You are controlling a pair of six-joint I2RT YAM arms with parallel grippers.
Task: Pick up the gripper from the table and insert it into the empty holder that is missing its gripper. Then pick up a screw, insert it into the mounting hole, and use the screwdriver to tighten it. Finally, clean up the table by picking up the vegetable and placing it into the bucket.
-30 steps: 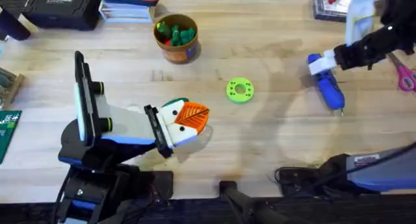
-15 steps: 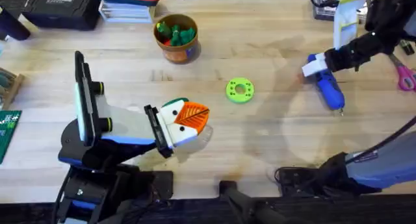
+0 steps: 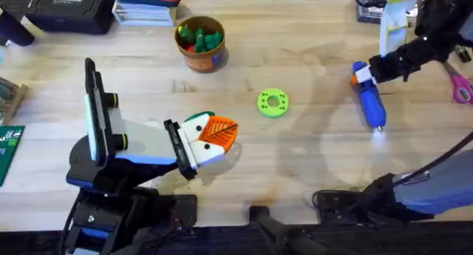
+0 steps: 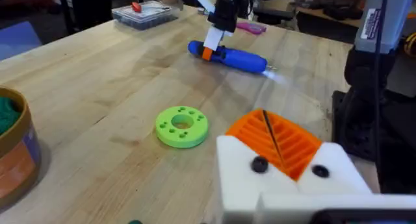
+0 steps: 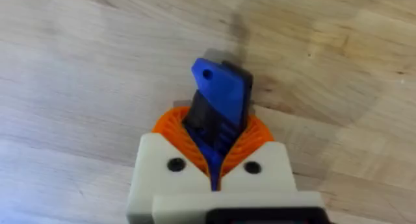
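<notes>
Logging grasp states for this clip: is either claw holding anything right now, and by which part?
The right claw is shut on the screwdriver, gripping its rear end, away from the tip. The left claw holds nothing.

Blue screwdriver, bright green disc, orange-ribbed white pincer.

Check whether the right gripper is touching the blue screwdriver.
Touching. The right wrist view shows the right gripper with its orange pads pressed against both sides of the screwdriver.
</notes>
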